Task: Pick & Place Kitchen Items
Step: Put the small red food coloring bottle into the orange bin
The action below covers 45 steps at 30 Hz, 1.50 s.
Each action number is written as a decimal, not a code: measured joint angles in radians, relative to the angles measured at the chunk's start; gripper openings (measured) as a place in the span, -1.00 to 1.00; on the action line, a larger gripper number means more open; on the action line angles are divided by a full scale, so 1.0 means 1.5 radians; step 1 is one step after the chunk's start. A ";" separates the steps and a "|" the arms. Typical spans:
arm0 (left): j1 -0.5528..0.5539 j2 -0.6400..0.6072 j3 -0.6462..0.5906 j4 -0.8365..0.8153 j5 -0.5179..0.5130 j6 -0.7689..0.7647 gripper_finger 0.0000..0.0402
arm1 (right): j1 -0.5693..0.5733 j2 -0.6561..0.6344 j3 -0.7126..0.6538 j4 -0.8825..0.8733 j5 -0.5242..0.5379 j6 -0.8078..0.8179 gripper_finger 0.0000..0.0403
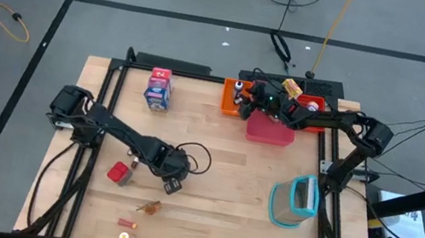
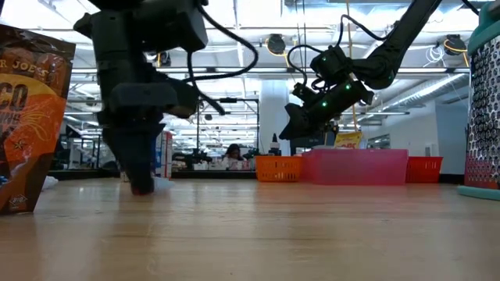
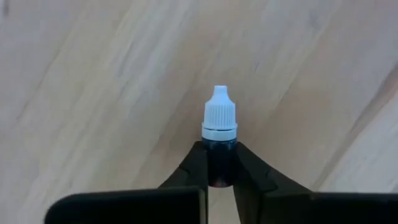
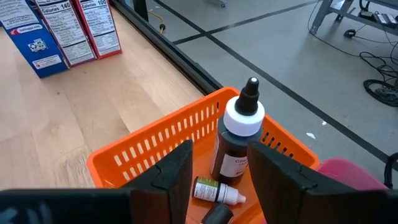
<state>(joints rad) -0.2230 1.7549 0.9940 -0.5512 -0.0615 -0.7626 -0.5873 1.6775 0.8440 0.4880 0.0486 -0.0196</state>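
Note:
My left gripper [image 1: 172, 185] is low over the middle of the table and shut on a tiny dark bottle with a white cap [image 3: 219, 112]. My right gripper [image 4: 221, 149] hangs open above the orange tray [image 4: 155, 146] at the far edge. Its fingers stand on either side of an upright brown bottle with a white collar [image 4: 239, 134], apart from it. A small green-labelled bottle [image 4: 214, 191] lies in that tray. Printed cartons [image 1: 158, 90] stand far left of the trays. A red cube [image 1: 118, 174] and orange-brown bits [image 1: 150, 207] lie near the left gripper. My left gripper pinches the small bottle's dark body [image 3: 219, 158] between its two fingers [image 3: 194, 165], just below the white cap. The cap points on past the fingertips, along the fingers. The fingers slant down toward the table. Whether the bottle rests on the wood or is lifted, I cannot tell.
A pink tray [image 1: 270, 129] sits next to the orange one, and a red tray [image 1: 320, 94] with a yellow item [image 1: 291, 87] lies behind it. A teal-rimmed metal grater [image 1: 294, 200] stands near the right edge. Black rails frame the table.

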 joint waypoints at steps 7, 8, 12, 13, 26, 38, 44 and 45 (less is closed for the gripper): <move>0.022 -0.002 0.050 -0.056 -0.067 0.033 -0.76 | 0.000 0.000 0.000 0.002 -0.014 0.010 -0.28; 0.027 -0.003 0.058 -0.063 -0.079 0.043 -0.77 | 0.000 0.000 0.000 0.005 -0.028 0.010 -0.29; 0.056 -0.004 0.091 -0.069 -0.135 0.098 -0.85 | 0.000 0.000 0.000 0.023 -0.109 0.021 -0.29; 0.065 -0.004 0.099 -0.071 -0.153 0.112 -0.86 | 0.000 0.000 0.000 0.030 -0.132 0.030 -0.29; 0.178 -0.027 0.170 -0.024 -0.274 0.274 -0.86 | 0.000 0.000 0.000 0.131 -0.389 0.105 -0.29; 0.243 -0.083 0.168 0.112 -0.267 0.381 -0.82 | 0.030 0.000 0.000 0.195 -0.401 0.118 -0.29; 0.268 -0.080 0.169 0.128 -0.254 0.402 -0.86 | 0.053 0.000 0.000 0.219 -0.401 0.118 -0.30; 0.272 -0.081 0.169 0.129 -0.250 0.403 -0.86 | 0.056 0.000 0.000 0.225 -0.401 0.118 -0.29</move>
<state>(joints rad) 0.1844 1.6339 1.2469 -0.3571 -0.4359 -0.1580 -0.5038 1.6779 0.8440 0.8250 -0.5528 0.1573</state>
